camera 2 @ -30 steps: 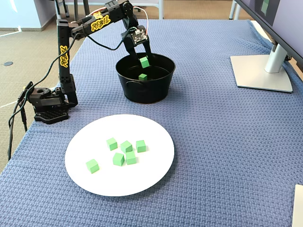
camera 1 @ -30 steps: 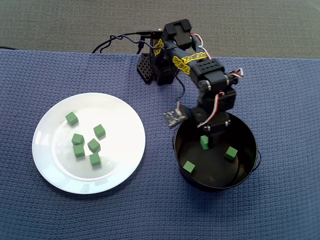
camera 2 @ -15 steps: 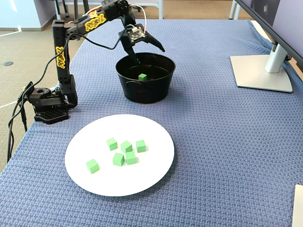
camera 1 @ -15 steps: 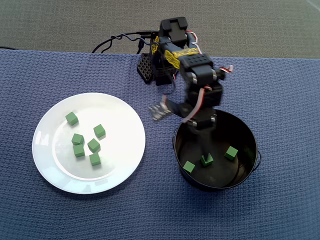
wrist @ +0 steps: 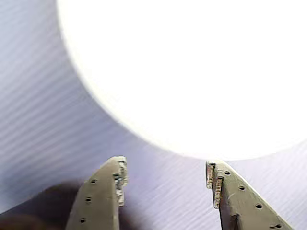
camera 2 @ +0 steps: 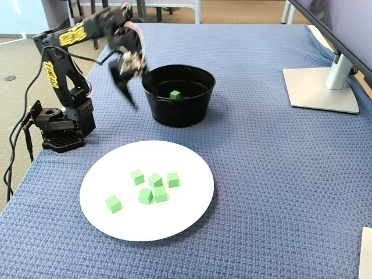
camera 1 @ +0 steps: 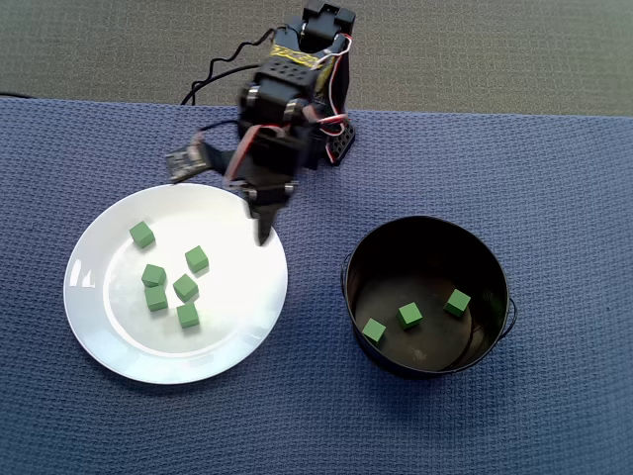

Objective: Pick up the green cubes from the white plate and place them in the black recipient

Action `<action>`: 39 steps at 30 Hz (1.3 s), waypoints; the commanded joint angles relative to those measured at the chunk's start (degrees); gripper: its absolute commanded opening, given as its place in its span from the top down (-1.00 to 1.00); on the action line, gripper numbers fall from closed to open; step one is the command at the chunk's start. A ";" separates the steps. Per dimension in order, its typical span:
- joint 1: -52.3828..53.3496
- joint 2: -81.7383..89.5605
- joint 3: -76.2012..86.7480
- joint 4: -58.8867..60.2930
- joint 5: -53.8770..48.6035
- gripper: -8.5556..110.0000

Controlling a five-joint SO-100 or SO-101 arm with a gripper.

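Green cubes [camera 1: 170,280] lie in two lots. Six sit on the plate [camera 1: 237,327] in the overhead view: one apart at upper left, five clustered near the middle. Three more lie on the floor of the pot [camera 1: 495,282], spread apart and clear of the wall. The fixed view shows the same six on the plate [camera 2: 186,215], and only one cube [camera 2: 175,94] visible inside the pot [camera 2: 197,110].

Plate and pot rest on a blue woven cloth [camera 1: 554,178], well apart, plate to the left in the overhead view.

Gripper [camera 1: 223,193] hangs above the plate's upper right rim in the overhead view, empty. In the wrist view the gripper [wrist: 165,179] has its fingers spread wide with nothing between; only cloth and the plate's overexposed edge [wrist: 144,139] show beyond them.

Arm [camera 2: 64,38] is black with yellow lettering along its links; one of the words reads REBEL. A monitor stand [camera 2: 325,87] sits at the far right of the fixed view.
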 commanded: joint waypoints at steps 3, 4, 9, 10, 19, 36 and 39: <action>8.88 -0.44 10.81 -10.28 -16.00 0.56; 9.58 -1.58 12.57 -12.39 -17.67 0.56; 10.99 -7.29 18.63 -23.29 -26.46 0.54; 11.07 -8.26 18.46 -25.05 -26.72 0.54; 12.83 -13.97 16.26 -29.18 -31.29 0.48; 16.70 -20.39 13.10 -31.55 -33.57 0.51; 17.05 -22.15 11.60 -31.90 -33.40 0.55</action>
